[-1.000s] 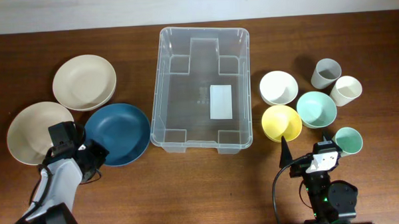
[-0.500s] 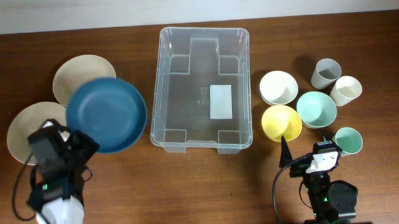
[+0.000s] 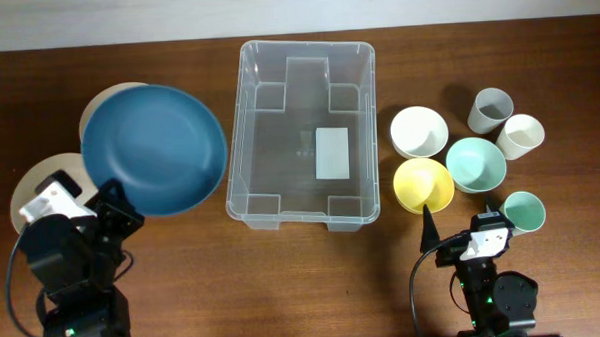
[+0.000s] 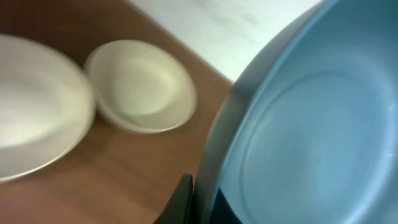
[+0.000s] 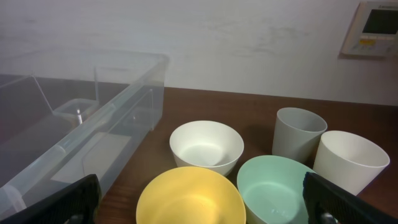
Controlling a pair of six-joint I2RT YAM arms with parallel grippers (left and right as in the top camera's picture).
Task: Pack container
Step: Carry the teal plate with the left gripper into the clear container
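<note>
The left hand (image 3: pixel 120 217) grasped a round dark-blue plate (image 3: pixel 154 149) beside the clear rectangular plastic container (image 3: pixel 279 139). The right hand (image 3: pixel 459 241) sat released at the front edge of the tabletop (image 3: pixel 314 288).

The left arm (image 3: pixel 73 271) stands at the near left, its wrist raised and turned inward. The left gripper (image 3: pixel 118 213) has its jaws clamped on the near rim of a blue plate (image 3: pixel 154 149), held in the air (its own wrist view shows a dark finger (image 4: pixel 184 198) on each side of that rim). The right arm (image 3: pixel 492 287) sits low at the near right. The right gripper (image 3: pixel 462 233) points away from its base, jaws spread wide with nothing between them.
</note>
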